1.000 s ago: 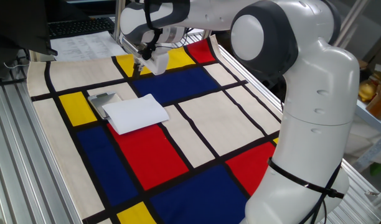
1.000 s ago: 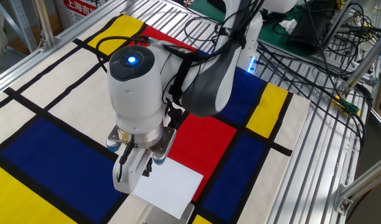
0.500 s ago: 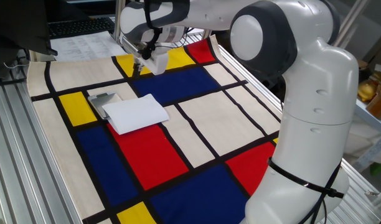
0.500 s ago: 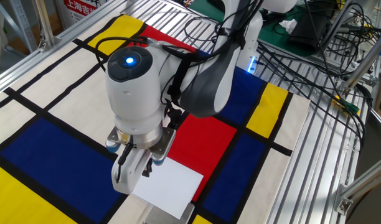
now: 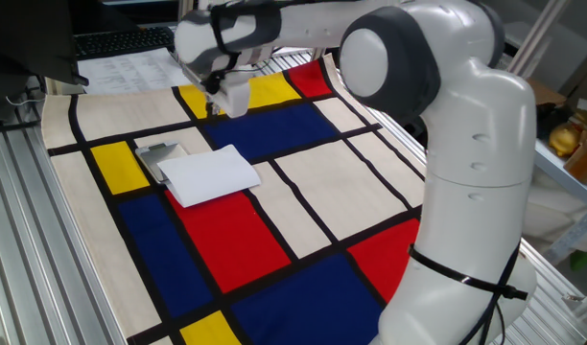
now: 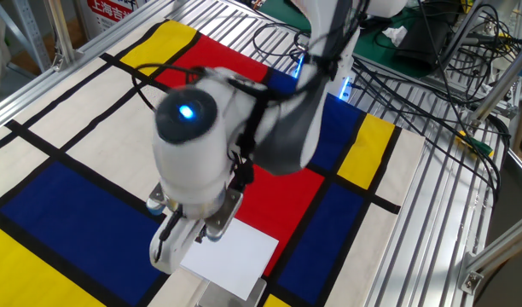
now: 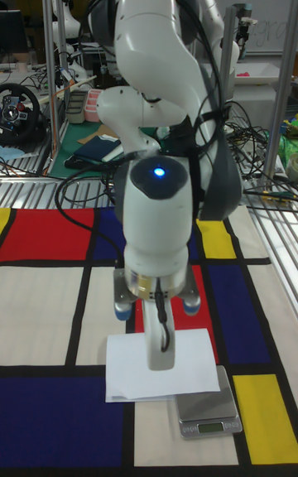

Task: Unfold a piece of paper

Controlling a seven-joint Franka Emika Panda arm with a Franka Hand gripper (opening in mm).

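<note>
The piece of paper (image 5: 209, 173) lies folded on the colour-block cloth, over a red and a blue panel; it also shows as the piece of paper (image 6: 236, 255) and the piece of paper (image 7: 124, 365). My gripper (image 5: 226, 103) hangs above the paper, not touching it. In the other fixed view the gripper (image 6: 171, 250) is blurred by motion at the paper's left edge. In the tall view the gripper (image 7: 160, 351) covers the paper's middle. Its fingers are thin and dark, with nothing between them.
A small grey digital scale (image 5: 158, 156) sits against the paper's left end, also seen as the grey scale (image 7: 209, 412). Printed sheets (image 5: 121, 65) lie beyond the cloth's far edge. Cables (image 6: 414, 94) run over the metal-slat table (image 6: 440, 213).
The wrist and gripper have shifted a little to the left and lower, and are blurred by motion now. The paper and the grey scale have not moved.
</note>
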